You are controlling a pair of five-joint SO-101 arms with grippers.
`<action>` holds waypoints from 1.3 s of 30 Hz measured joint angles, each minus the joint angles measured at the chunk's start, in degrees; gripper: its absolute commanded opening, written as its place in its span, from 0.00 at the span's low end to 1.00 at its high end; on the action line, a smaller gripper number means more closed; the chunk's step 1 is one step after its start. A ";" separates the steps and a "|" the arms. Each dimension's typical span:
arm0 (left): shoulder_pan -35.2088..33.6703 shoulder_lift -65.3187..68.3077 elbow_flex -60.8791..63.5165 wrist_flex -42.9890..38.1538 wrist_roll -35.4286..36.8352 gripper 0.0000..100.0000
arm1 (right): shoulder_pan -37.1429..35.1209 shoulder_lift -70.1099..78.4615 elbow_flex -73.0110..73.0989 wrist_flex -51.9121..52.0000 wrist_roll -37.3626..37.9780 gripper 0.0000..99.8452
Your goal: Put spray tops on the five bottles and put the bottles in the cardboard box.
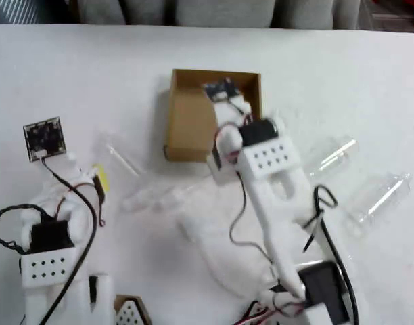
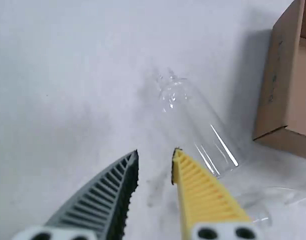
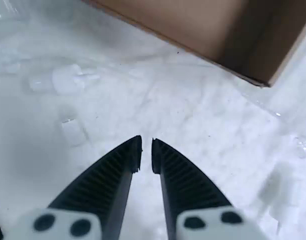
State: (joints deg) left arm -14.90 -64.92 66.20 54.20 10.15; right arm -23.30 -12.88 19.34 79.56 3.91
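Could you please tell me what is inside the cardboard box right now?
The left part of the cardboard box shows only bare brown floor. An arm reaching over it covers the right part, so what lies there cannot be seen.

You've got the box (image 1: pixel 190 118) centred on the table (image 1: pixel 72 68); four bottles (image 1: pixel 332 157) lie right of it, one bottle (image 1: pixel 119 154) left, spray tops (image 1: pixel 153 198) in front.

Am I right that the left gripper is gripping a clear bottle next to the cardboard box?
Not quite: the left gripper grips nothing. The left wrist view shows the clear bottle lying on the table beyond its open jaws, next to the cardboard box.
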 measured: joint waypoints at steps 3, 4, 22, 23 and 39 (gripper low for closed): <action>0.18 0.62 -1.67 -0.35 3.78 0.13 | -0.35 -4.84 8.53 -5.36 0.26 0.02; 0.18 1.67 -2.90 -0.35 5.27 0.13 | -0.26 -5.98 10.20 -6.42 0.35 0.02; 4.57 43.16 -22.07 -0.53 25.76 0.32 | 0.18 -9.05 12.84 -8.44 0.35 0.02; 4.57 44.22 -23.12 -0.53 26.73 0.31 | 0.18 -9.05 12.84 -8.44 0.35 0.02; 2.73 64.79 -35.87 -0.70 32.44 0.29 | 0.18 -9.05 12.84 -8.44 2.29 0.02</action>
State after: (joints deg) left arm -12.18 -0.13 30.33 53.49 42.59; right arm -23.12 -21.93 32.18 71.12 6.20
